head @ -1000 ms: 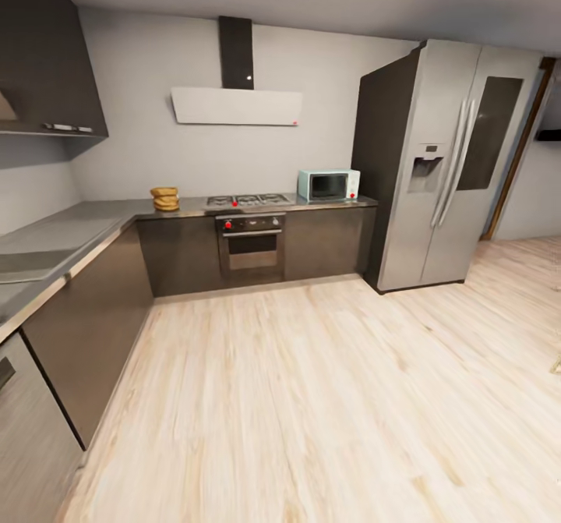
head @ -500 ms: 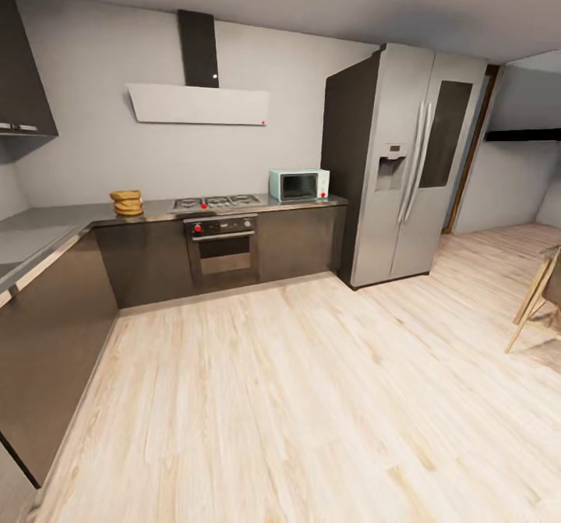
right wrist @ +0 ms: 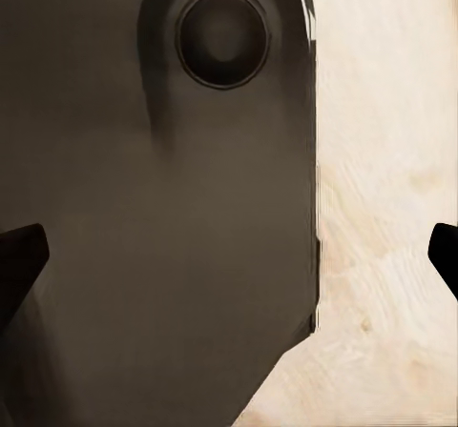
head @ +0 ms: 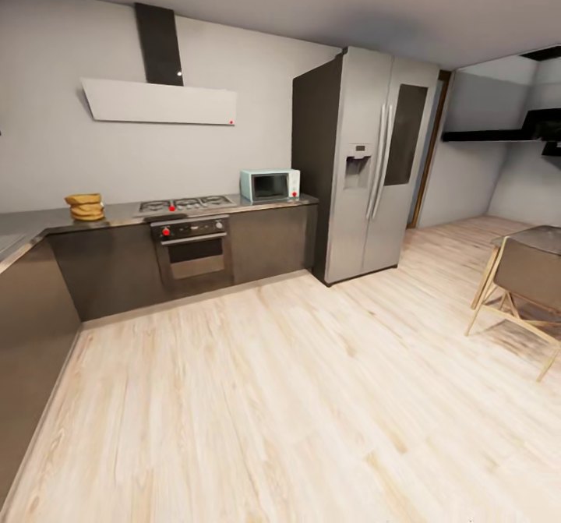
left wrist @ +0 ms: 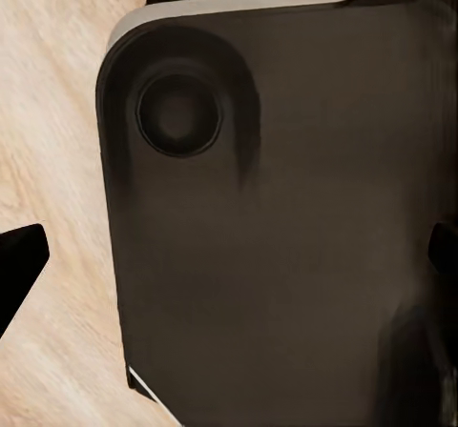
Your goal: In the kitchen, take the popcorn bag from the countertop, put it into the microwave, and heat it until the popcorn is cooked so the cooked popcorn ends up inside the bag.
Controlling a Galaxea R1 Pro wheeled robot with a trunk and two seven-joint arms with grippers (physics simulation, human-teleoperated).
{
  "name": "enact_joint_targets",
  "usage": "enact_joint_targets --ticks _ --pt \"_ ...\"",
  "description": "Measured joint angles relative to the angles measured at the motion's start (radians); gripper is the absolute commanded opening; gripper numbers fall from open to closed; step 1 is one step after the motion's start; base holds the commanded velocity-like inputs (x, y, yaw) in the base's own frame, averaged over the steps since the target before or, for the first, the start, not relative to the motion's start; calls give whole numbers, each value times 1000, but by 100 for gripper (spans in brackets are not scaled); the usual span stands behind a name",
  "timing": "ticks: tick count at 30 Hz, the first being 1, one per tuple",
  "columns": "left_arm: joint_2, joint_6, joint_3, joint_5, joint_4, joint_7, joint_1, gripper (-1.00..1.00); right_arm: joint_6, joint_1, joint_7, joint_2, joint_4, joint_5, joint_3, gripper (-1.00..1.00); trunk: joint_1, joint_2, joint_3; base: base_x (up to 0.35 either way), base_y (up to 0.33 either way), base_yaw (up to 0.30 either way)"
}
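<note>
The popcorn bag (head: 86, 206), a tan crumpled sack, stands on the grey countertop (head: 125, 213) at the far left, across the room. The mint-blue microwave (head: 269, 185) sits on the same countertop to the right of the hob, door closed, beside the fridge. In the left wrist view my left gripper (left wrist: 229, 260) is open, its dark fingertips (left wrist: 19, 267) far apart over my own dark base and the wood floor. Over the base and floor too, my right gripper (right wrist: 229, 255) stands open, fingertips (right wrist: 21, 255) wide apart, holding nothing.
A tall steel fridge (head: 366, 164) stands right of the microwave. A built-in oven (head: 191, 246) and gas hob (head: 185, 204) sit between bag and microwave, under a hood (head: 160, 102). Wood floor (head: 296, 383) stretches to the cabinets. A chair (head: 522, 281) and glass table are at the right.
The camera has turned to the right: the whole kitchen has shifted left in the picture, and the chair and table have come into view. Nothing in the kitchen itself has moved.
</note>
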Motion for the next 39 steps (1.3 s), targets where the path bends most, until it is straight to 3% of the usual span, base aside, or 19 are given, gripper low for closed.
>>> enact_joint_targets --ticks 4,20,30,39 --pt "-20 0 2 0 1 -1 0 100 -1 0 0 -6 0 0 -29 100 0 0 0 0 0 -243" --pt "-23 -1 6 2 4 -2 0 100 0 0 0 -6 0 1 -33 100 0 0 0 0 0 -238" --pt "-23 -1 5 2 4 -2 0 100 1 0 -1 -6 0 17 -19 100 0 0 0 15 0 -16" --pt "-23 52 2 5 4 -4 0 100 -1 0 -1 -7 0 14 -23 100 -1 0 0 303 0 0"
